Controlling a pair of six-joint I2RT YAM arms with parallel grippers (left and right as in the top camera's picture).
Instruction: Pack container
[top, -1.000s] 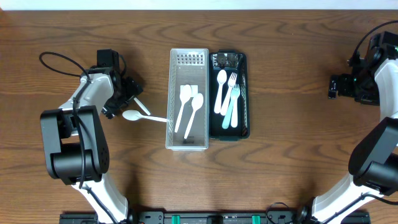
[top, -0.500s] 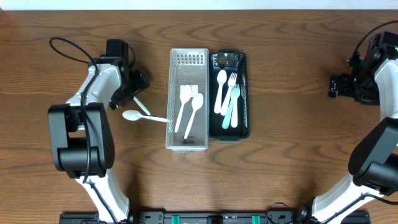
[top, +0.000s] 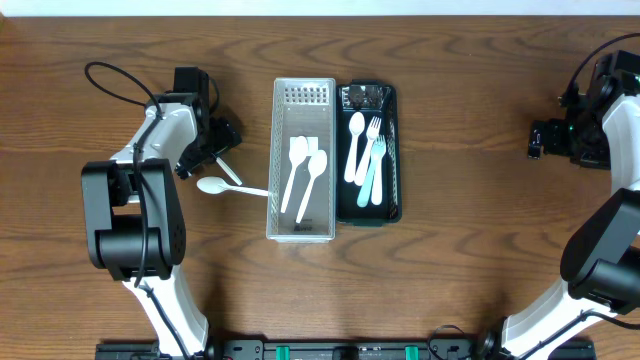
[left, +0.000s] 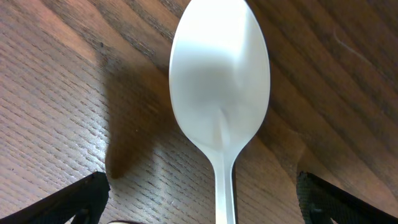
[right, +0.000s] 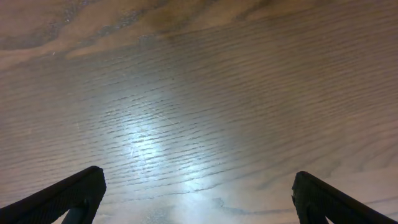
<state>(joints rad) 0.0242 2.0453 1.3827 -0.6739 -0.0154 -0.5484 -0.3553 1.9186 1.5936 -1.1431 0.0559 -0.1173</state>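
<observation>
The left gripper (left: 202, 183) now sits slightly nearer the clear slotted plastic basket (top: 272, 150), and farther toward its grated end, than a second ago. Its fingers are spread wide and hold nothing. Between them a white plastic spoon (left: 221, 81) lies flat on the brown wooden table (top: 450, 250), left of the basket. A second white spoon (top: 212, 185) rests unmoved, its handle tip at the basket's left wall. Far right of the basket, the right gripper (right: 199, 180) has not shifted, jaws apart over bare wood.
</observation>
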